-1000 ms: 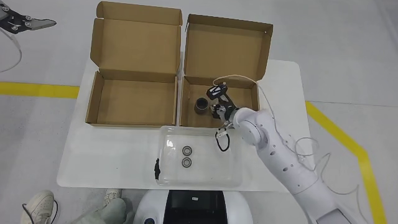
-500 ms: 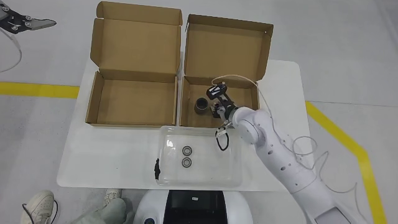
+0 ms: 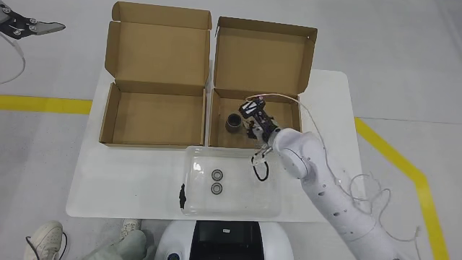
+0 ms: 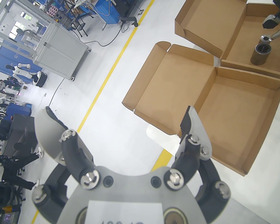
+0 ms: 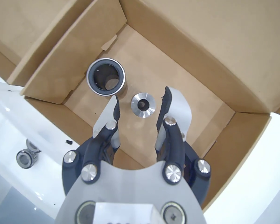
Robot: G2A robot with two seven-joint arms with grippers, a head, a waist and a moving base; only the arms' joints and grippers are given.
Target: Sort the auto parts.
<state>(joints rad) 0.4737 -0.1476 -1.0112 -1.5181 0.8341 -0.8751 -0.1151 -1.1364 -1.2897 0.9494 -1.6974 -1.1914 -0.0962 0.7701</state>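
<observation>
White desk (image 3: 326,101): right claw (image 5: 141,99) spread apart above a small shiny metal bushing (image 5: 143,105), just beside a bigger dark steel sleeve (image 5: 106,80), both upright in the right-hand brown cardboard box (image 5: 200,47); two ring bearings (image 3: 216,188) in clear plastic tray (image 3: 245,196).

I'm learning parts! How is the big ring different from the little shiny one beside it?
The big ring is wider and taller than the little shiny one. The big ring is dark with a silver rim; the little shiny one is all bright silver. The big ring has a wide hole, the little shiny one a tiny hole. Both are round, hole-up, in the same cardboard box.
</observation>
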